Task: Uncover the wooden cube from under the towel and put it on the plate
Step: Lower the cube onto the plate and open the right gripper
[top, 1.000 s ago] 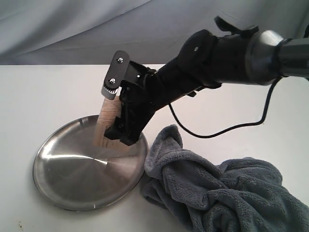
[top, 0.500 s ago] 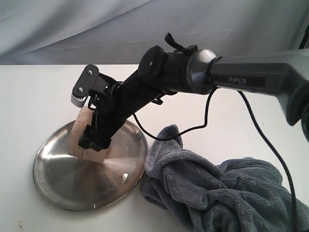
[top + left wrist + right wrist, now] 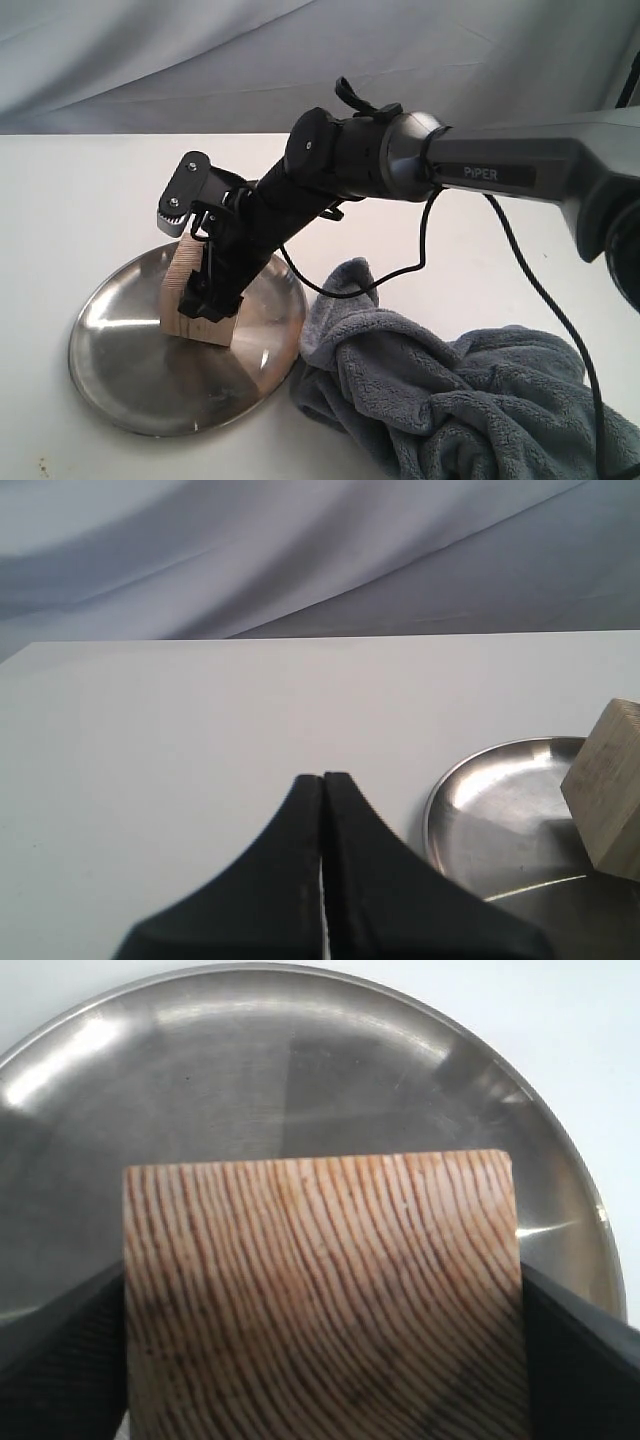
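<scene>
the left gripper (image 3: pixel 322 860), seen only from its wrist, has its fingers pressed together with nothing between them. the plate (image 3: pixel 130 390) lies on the left of the table (image 3: pixel 70 200). the cube (image 3: pixel 205 328) is held tilted over the plate, towards its back, pinched on two sides by the right gripper (image 3: pixel 185 265), spread to the cube's width. the towel (image 3: pixel 450 400) lies bunched just right of the plate, against its rim.

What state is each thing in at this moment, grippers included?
wooden cube: uncovered, tilted, clamped over the plate.
plate: flat on the table, under the wooden cube.
towel: bunched up beside the plate, off the wooden cube.
right gripper: shut on the wooden cube.
left gripper: shut, holding nothing.
</scene>
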